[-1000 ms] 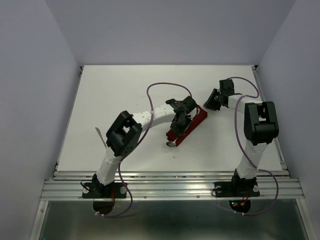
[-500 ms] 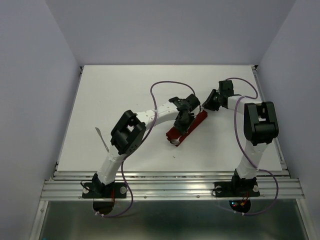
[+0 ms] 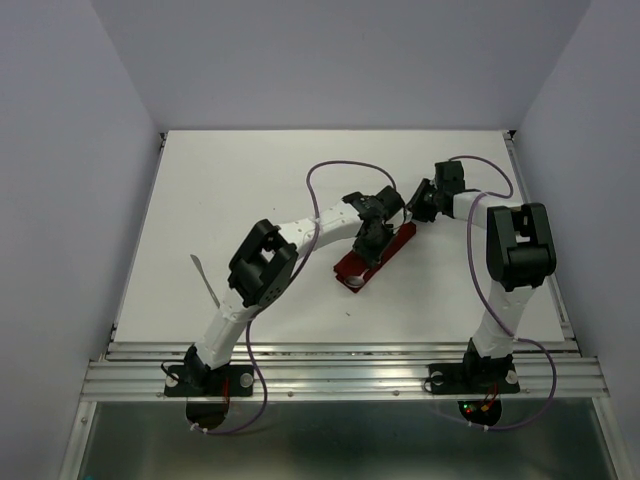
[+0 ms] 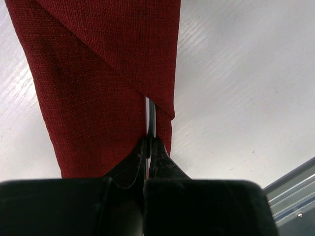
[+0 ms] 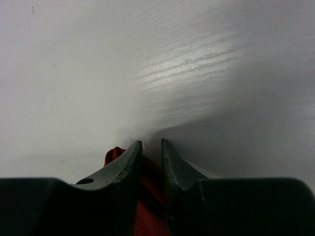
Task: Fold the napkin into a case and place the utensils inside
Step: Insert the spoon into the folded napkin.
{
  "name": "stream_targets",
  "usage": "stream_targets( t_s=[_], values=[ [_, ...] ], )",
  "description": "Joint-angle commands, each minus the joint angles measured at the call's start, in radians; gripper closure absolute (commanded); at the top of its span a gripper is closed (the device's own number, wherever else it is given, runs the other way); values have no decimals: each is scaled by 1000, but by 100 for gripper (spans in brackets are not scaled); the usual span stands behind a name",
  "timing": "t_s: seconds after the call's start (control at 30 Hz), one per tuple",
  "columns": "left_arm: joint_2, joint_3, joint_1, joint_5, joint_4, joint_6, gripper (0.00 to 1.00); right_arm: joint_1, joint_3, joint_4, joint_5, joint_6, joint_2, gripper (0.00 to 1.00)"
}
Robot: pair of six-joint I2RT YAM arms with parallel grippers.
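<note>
— How much of the case (image 3: 400, 237) shows from above?
— Only its two ends; the left arm (image 3: 330, 222) covers the middle. A round silver end (image 3: 350, 287) pokes out toward the near edge of the table (image 3: 230, 180), and only the far part is under cloth.
— And at the left wrist?
— A thin silver piece (image 4: 149, 115) shows as a sliver pinched at the left fingers (image 4: 130, 164), then vanishes under the fold. The cloth runs off the top edge.
— The right fingers (image 5: 129, 160)?
— Blurred. I can't tell whether they grip the red cloth. By the table's left edge, a slim piece (image 3: 202, 275) is too small to name.
</note>
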Motion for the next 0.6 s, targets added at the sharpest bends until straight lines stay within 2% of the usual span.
stream_targets(
  t_s=[0.0,0.57],
  values=[
    [4,71,-5,21,-19,20,100,12,-19,-18,14,1,-6,72],
    [51,147,-5,38,-38,40,100,21,-13,-18,15,4,4,72]
  ],
)
